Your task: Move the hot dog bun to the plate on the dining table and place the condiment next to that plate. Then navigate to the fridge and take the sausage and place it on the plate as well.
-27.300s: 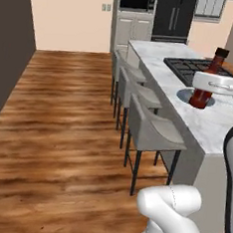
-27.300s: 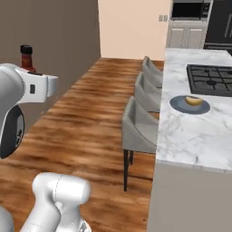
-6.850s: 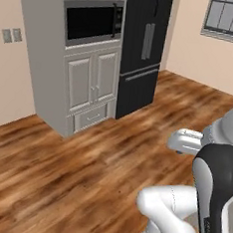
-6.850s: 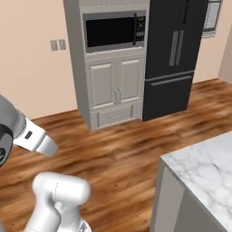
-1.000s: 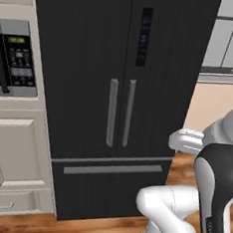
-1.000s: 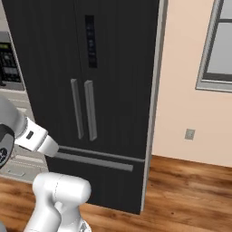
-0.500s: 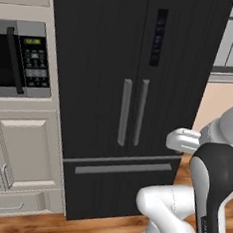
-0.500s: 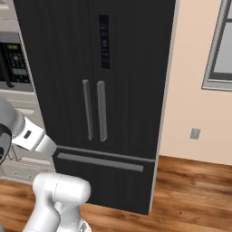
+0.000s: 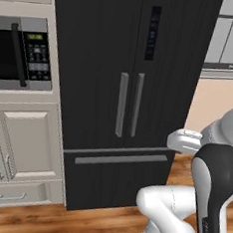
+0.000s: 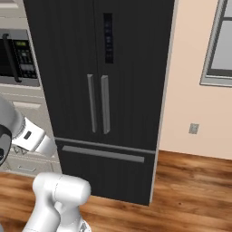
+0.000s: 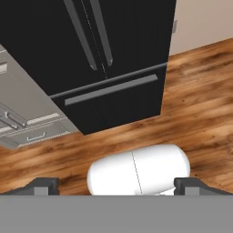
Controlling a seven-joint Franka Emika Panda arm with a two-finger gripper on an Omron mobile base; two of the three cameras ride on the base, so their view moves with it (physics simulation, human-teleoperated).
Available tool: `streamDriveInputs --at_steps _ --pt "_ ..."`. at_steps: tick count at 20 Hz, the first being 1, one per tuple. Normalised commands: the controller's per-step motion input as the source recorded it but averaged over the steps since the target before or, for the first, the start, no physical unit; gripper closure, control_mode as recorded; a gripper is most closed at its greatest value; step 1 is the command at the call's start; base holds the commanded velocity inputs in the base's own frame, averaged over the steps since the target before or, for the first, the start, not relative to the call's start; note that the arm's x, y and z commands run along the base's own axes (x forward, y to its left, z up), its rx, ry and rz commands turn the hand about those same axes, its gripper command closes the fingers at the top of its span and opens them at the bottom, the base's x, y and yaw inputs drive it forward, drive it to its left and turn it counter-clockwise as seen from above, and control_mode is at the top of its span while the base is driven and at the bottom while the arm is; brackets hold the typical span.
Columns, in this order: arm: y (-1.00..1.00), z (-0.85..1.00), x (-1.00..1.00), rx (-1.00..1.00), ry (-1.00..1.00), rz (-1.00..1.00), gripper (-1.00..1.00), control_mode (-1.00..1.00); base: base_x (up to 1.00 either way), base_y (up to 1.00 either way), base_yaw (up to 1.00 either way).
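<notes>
Standing closed, the fridge (image 9: 126, 89) takes up the centre of both base views and the upper half of the hand view, well beyond the gripper (image 11: 116, 184), whose spread fingertips (image 11: 41, 185) hold nothing.

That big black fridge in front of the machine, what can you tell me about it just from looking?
The fridge is tall and matte black, standing upright on the wooden floor with all doors shut. Two upper doors meet in the middle, each with a long grey vertical handle. A dark control panel sits high on the right door. Below is a wide drawer with a horizontal grey handle. Pale cabinets with a microwave adjoin its left side.
</notes>
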Motion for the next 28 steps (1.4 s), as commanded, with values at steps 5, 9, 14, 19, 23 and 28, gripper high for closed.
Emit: streamDriveInputs --at_steps 5,9,14,19,23,28 --pt "0.00 0.00 0.00 0.00 0.00 0.00 -1.00 1.00 0.03 -0.15 0.00" --pt "0.00 0.00 0.00 0.00 0.00 0.00 -1.00 1.00 0.29 -0.29 0.03" --pt "0.00 0.00 0.00 0.00 0.00 0.00 -1.00 1.00 0.21 -0.20 0.00" --pt "0.00 0.00 0.00 0.00 0.00 0.00 -1.00 1.00 0.07 -0.10 0.00" --pt "0.00 0.00 0.00 0.00 0.00 0.00 -1.00 1.00 0.25 -0.16 0.00" --pt "0.00 0.00 0.00 0.00 0.00 0.00 -1.00 1.00 0.31 -0.14 0.00"
